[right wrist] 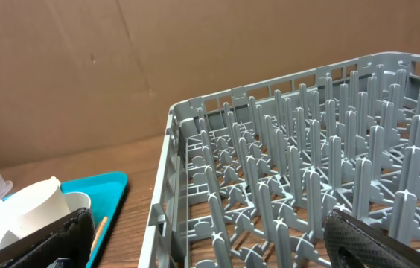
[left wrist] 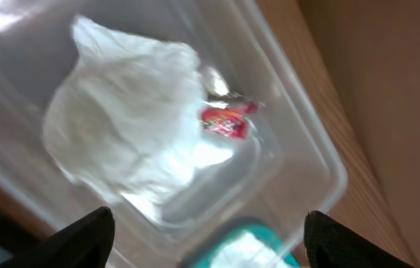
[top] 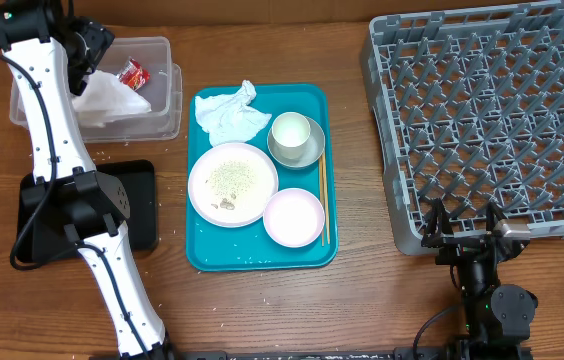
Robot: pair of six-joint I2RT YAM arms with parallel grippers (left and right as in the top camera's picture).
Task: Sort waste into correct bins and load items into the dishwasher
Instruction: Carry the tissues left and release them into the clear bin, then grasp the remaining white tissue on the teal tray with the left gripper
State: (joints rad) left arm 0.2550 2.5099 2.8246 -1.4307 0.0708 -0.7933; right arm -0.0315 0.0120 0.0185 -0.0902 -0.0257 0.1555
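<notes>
A teal tray (top: 312, 100) holds a crumpled white napkin (top: 228, 114), a white cup on a saucer (top: 294, 138), a plate with food crumbs (top: 232, 183), a pink bowl (top: 293, 216) and chopsticks (top: 322, 200). A clear bin (top: 167, 100) at the back left holds white paper (left wrist: 121, 126) and a red wrapper (left wrist: 225, 121). My left gripper (left wrist: 206, 242) is open and empty above that bin. The grey dishwasher rack (top: 492, 110) stands at the right. My right gripper (top: 465, 228) is open and empty at the rack's front edge (right wrist: 195, 193).
A black bin (top: 142, 200) lies at the left beside the tray. The left arm's white links run from the front up to the clear bin. A cardboard wall stands behind the table. The tray corner (right wrist: 109, 186) shows left of the rack in the right wrist view.
</notes>
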